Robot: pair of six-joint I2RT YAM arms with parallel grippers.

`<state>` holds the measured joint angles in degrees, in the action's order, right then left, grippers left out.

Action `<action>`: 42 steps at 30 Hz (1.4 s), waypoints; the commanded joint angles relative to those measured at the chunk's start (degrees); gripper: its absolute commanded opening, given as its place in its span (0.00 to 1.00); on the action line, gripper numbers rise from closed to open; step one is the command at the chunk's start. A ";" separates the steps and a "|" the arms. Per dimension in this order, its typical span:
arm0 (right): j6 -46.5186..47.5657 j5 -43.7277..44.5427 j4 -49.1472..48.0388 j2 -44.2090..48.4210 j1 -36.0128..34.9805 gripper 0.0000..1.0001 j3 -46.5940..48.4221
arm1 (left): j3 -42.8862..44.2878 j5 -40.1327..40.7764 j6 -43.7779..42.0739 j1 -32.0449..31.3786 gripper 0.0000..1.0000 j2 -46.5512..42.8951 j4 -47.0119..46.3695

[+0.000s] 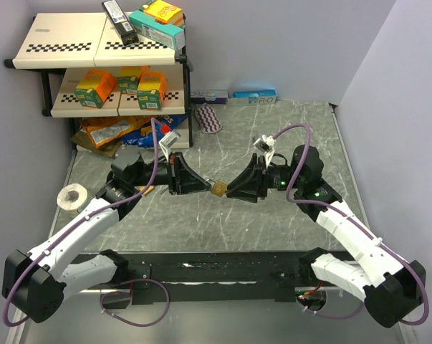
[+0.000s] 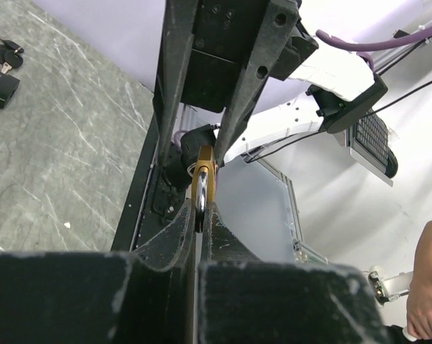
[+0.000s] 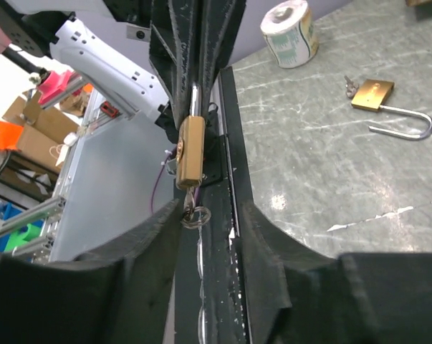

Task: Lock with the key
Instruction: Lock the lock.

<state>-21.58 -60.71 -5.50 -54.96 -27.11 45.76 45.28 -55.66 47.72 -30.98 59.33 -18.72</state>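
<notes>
Gold padlock [image 3: 190, 152], silver key [image 3: 195, 213], grey marbled table [image 1: 273, 223] — black jaws

A tape roll [image 1: 74, 196] is lying near the left edge of the table [image 1: 287, 215]; orange boxes [image 1: 95, 87] are sitting on the shelf [image 1: 58, 32], snack bags [image 1: 112, 131] lying beneath.

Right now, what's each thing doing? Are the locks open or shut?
Held padlock: in the air between both grippers; shackle partly covered, cannot tell if locked.
Key: stuck in the held padlock's bottom.
Left gripper: shut on the held padlock.
Right gripper: closing on the key.
Spare padlock: lying flat, shackle open.
Tape roll: lying flat, hole up.
</notes>
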 commanded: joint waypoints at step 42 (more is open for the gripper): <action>5.32 29.85 11.04 -28.43 3.30 0.00 4.86 | 5.70 0.89 -33.21 13.06 0.01 8.42 31.96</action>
<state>-17.10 -37.71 7.44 -80.31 -24.10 45.08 47.77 -56.21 25.02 -16.45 64.84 2.55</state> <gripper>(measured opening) 0.008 0.039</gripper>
